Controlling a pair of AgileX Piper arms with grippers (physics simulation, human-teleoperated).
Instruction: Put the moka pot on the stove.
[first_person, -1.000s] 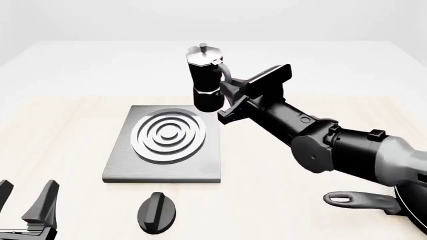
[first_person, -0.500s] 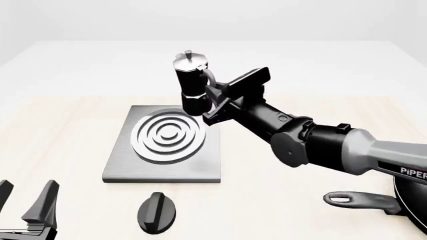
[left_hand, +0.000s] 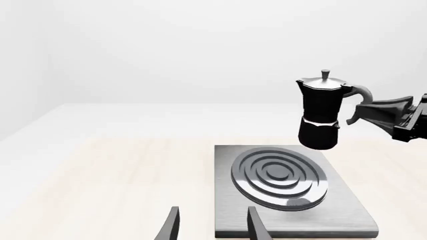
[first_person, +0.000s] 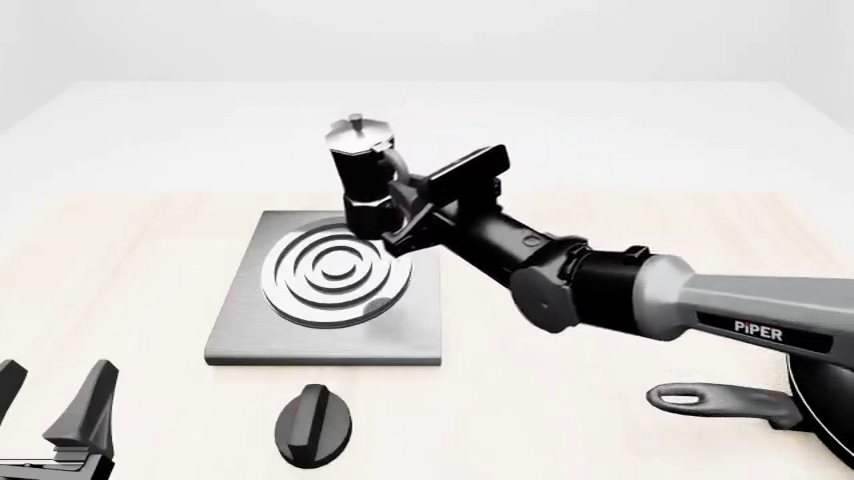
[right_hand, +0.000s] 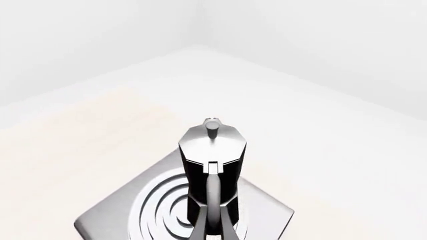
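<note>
The moka pot (first_person: 363, 172), black with a silver lid and knob, hangs upright in the air over the far right part of the stove (first_person: 334, 340), a grey slab with a silver ring burner (first_person: 335, 268). My right gripper (first_person: 404, 207) is shut on the pot's curved handle. In the left wrist view the pot (left_hand: 321, 116) floats clear above the stove (left_hand: 347, 212). In the right wrist view the pot (right_hand: 212, 160) is seen from behind its handle, above the stove (right_hand: 268, 210). My left gripper (first_person: 54, 420) is open and empty at the near left, and its fingers (left_hand: 172, 226) show short of the stove.
A black oval knob (first_person: 315, 423) lies on the table just in front of the stove. A black frying pan (first_person: 825, 400) with a long handle (first_person: 707, 400) sits at the near right, under my right arm.
My right gripper has carried the moka pot to the left and slightly lower, from beside the stove's far right corner to over the burner's edge. The left arm has not moved.
</note>
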